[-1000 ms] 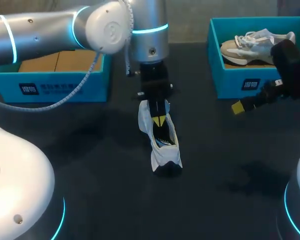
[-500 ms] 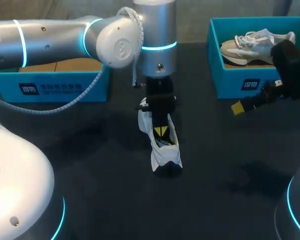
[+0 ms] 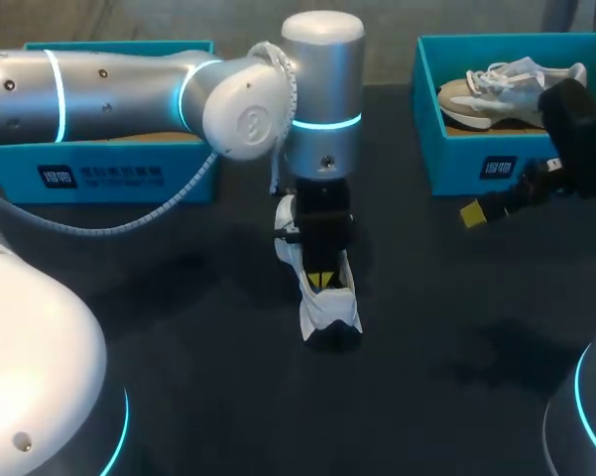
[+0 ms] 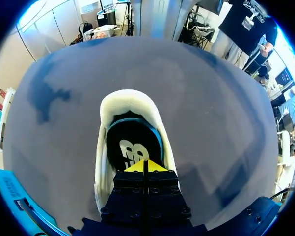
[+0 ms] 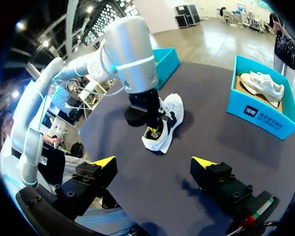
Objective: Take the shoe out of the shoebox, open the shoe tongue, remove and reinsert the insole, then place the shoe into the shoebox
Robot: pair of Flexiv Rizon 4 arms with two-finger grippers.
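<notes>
White shoe (image 3: 327, 309) is set on the dark table (image 3: 426, 397), roughly mid-table, outside both boxes. Left arm (image 3: 129, 94) is brought in from the left and turned straight down over it. Left gripper (image 4: 144, 166) is lowered into the shoe opening; its yellow tips are pressed together, with only a thin seam seen between them. Nothing is seen pinched between them. The tips are placed over the near end of the black insole (image 4: 130, 142), which is seated inside the shoe with a white logo showing. Whether the tips are touching the insole cannot be told. The padded white collar is seen curving round the far end of the insole, ahead of the tips.

Right gripper (image 5: 154, 162) is held above the table at the right side, well apart from the shoe. Its fingers are spread wide and nothing is held between them. From its wrist view the shoe and the left arm are seen ahead, past the gap between the fingers.

Left shoebox (image 3: 119, 174), teal, is placed at the far left edge; brown card is seen inside. Right shoebox (image 3: 476, 164), also teal, is placed at the far right, just beyond the right gripper. A second shoe (image 3: 506, 87), pale with white laces, is laid inside it.
</notes>
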